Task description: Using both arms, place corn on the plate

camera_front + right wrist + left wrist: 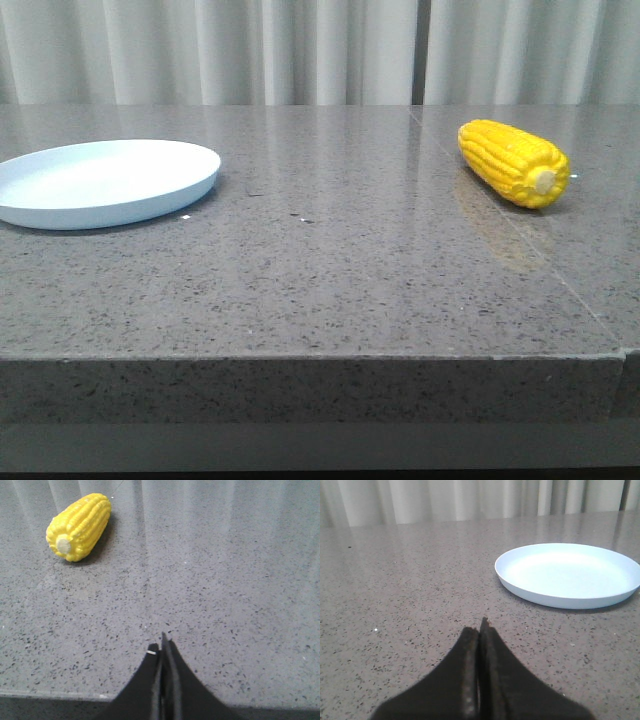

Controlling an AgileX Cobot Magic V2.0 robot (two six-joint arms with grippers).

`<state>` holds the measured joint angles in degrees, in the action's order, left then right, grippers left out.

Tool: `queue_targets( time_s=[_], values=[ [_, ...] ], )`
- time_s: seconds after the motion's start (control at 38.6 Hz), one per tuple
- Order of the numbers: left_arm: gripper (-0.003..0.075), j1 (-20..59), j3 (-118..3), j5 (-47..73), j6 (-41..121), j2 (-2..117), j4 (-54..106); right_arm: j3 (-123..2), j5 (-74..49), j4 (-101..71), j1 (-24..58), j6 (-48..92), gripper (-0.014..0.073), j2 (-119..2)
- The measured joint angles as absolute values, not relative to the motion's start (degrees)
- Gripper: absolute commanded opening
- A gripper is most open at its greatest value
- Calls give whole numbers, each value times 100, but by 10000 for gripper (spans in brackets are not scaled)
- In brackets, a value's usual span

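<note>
The counter carries the plate on its left side and the corn well apart on its right. So the right pincer, closed and empty, is nearer than the closed left pincer. The corn's long axis runs diagonally, with its pale stub pointing toward the robot.

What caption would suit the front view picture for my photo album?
A yellow corn lies at the right of a grey stone table, far from the empty pale blue plate at the left.
</note>
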<state>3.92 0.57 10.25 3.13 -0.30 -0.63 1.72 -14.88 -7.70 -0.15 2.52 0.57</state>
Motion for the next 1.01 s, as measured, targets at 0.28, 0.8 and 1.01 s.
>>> queue_targets(
  time_s=[0.28,0.8,1.01],
  values=[
    [-20,392,44,-39,313,-30,-63,107,-984,-770,-15,252,-50,57],
    [-20,392,-2466,1417,313,1183,-63,-2703,-2233,-770,-15,252,-50,-838],
    [-20,392,-2969,2048,313,2416,-468,-3268,-2544,-1052,-15,252,-47,-2008]
  ],
)
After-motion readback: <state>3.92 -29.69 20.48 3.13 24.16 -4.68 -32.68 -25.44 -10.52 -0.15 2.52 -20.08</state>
